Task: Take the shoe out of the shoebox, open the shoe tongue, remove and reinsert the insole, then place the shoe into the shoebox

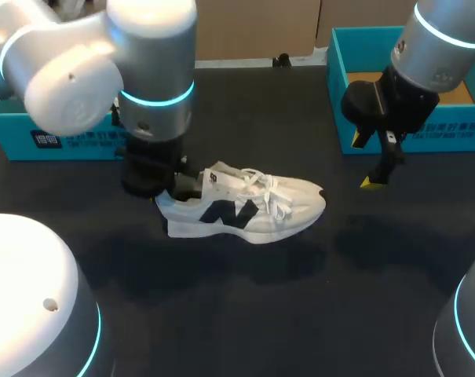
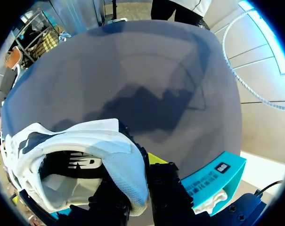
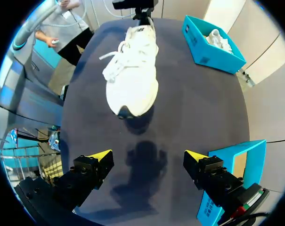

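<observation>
White shoe (image 1: 249, 206), dark side logo, is held in the air by the left hand, out of the shoebox (image 1: 341, 86), above the middle of the tabletop (image 1: 261, 314). Its long axis runs left edge to right edge, heel toward the left. Head view: left hand (image 1: 174, 187) sits right at the heel. Right hand (image 1: 376, 166) hangs off the toe end, apart from it, just in front of the shoebox at the far right corner. A second teal box (image 1: 56, 137) is at the far left edge. Left wrist view: the heel collar is pinched between this hand's fingers, one inside the opening and one behind the heel, so it grips the shoe. Right wrist view: both yellow-tipped fingers are spread wide with only bare tabletop between them. The shoe lies straight ahead, toe pointing at the hand, laces and tongue beyond. Judgement: the left hand anchors the heel, and the free right hand is the one placed to come in along the axis for the tongue.
</observation>
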{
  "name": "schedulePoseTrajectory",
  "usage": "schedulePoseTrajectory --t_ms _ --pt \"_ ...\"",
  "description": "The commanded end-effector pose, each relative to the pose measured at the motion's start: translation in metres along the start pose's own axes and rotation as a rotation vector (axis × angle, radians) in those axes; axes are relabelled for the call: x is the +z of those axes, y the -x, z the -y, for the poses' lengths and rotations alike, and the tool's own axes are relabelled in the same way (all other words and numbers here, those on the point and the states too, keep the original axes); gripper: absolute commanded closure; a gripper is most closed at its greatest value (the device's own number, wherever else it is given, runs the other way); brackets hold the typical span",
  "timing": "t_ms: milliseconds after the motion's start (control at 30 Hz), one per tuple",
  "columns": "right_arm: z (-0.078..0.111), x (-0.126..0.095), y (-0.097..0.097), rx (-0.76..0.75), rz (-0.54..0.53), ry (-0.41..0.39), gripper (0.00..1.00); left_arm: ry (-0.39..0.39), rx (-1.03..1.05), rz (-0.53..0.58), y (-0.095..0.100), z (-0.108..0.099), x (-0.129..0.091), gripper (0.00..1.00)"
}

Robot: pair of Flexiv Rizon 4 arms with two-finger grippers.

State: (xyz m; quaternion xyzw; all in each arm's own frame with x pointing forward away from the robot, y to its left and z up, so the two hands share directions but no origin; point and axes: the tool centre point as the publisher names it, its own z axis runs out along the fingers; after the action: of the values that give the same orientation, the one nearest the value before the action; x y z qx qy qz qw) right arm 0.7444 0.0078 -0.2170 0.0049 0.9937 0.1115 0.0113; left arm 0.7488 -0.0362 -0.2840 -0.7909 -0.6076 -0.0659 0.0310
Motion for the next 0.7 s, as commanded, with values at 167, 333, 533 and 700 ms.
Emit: schedulePoseTrajectory --t_ms 167,333,533,700 --pt "0.0 0.001 0.001 0.0 -0.001 -0.001 0.0 -0.008 0.005 -0.026 0.011 -0.007 0.032 1.0" --pt "0.0 0.001 0.001 0.0 -0.001 -0.001 0.0 0.016 -0.002 -0.088 0.018 -0.008 0.057 1.0" --pt "0.0 0.001 0.001 0.0 -0.001 -0.001 0.0 0.024 -0.032 -0.131 0.021 -0.014 0.079 1.0" --pt "0.0 0.001 0.001 0.0 -0.001 -0.001 0.0 0.027 -0.068 -0.153 0.024 -0.018 0.089 1.0"
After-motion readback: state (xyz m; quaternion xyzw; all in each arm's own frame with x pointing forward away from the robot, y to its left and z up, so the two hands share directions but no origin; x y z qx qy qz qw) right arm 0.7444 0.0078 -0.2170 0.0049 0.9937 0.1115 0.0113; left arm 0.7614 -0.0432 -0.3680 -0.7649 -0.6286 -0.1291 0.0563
